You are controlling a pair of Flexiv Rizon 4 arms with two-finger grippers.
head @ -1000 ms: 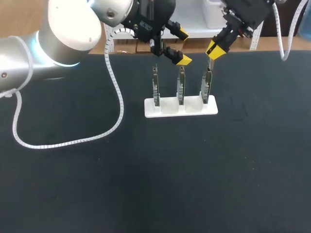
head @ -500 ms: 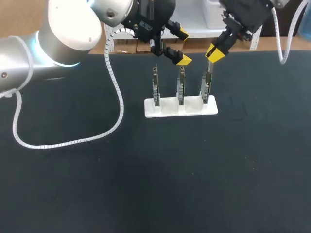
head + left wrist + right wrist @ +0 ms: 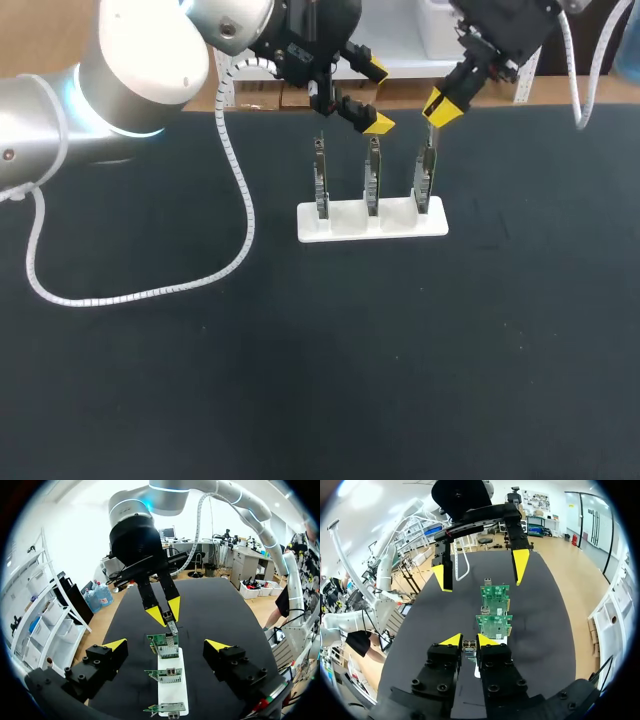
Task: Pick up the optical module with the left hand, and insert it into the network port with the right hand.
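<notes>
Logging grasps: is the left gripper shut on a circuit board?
No, the left gripper is open, its fingers spread wide, gripping nothing.

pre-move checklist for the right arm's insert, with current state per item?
1. Right end effector shut on the optical module: ok.
2. Module lined up with the end board: cannot tell, the contact point is hidden.
3. Left end effector open and empty: ok.
4. Left end effector apart from the right one: ok, it hangs over the middle board.
5. All three boards upright in the white holder: ok.
</notes>
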